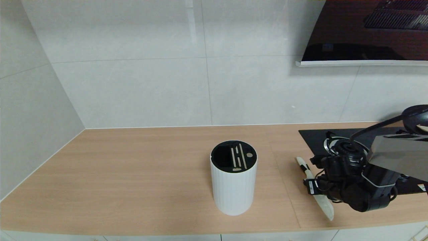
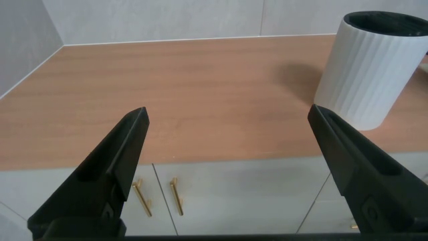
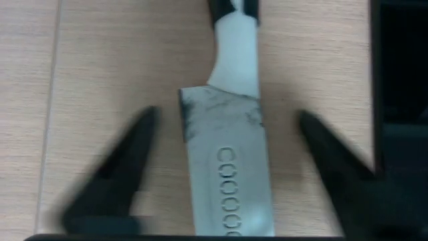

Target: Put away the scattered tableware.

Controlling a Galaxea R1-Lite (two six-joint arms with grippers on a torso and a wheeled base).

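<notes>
We see the knife (image 1: 323,203) lying flat on the worktop (image 1: 133,167) at the lower right of the head view, beside the black hob (image 1: 314,137). Our right claw (image 3: 226,112) hangs over it, its fingers spread apart on either side of the blade. Our left claw (image 2: 226,114) is also spread apart, near the white holder (image 1: 233,180).

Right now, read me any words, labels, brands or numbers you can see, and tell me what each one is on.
No text here can be read.
On the knife blade: a row of small rings, a pattern and not letters.
On the white tag by the right gripper: too small to read.
On the white holder: no print visible.
</notes>
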